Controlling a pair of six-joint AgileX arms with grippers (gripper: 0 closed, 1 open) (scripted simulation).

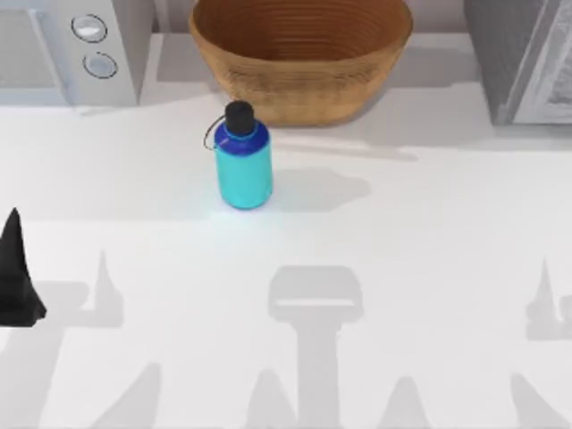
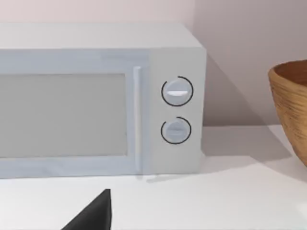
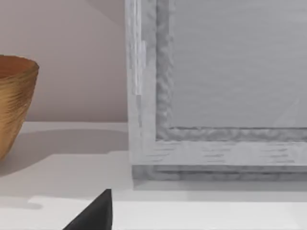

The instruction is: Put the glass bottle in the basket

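The glass bottle (image 1: pixel 243 164) stands upright on the white table, cyan with a dark blue shoulder, a black cap and a thin loop at the neck. Just behind it, at the back middle, sits the tan woven basket (image 1: pixel 299 63); its rim also shows in the left wrist view (image 2: pixel 290 100) and in the right wrist view (image 3: pixel 14 96). My left gripper (image 1: pixel 16 273) is parked at the table's left edge, far to the front left of the bottle, and a dark part of it shows in its wrist view (image 2: pixel 93 215). A dark part of my right gripper (image 3: pixel 93 215) shows in its wrist view.
A white microwave (image 1: pixel 76 45) with two round dials (image 2: pixel 176 91) stands at the back left, beside the basket. A grey cabinet-like box (image 1: pixel 523 54) stands at the back right, seen close in the right wrist view (image 3: pixel 216 96).
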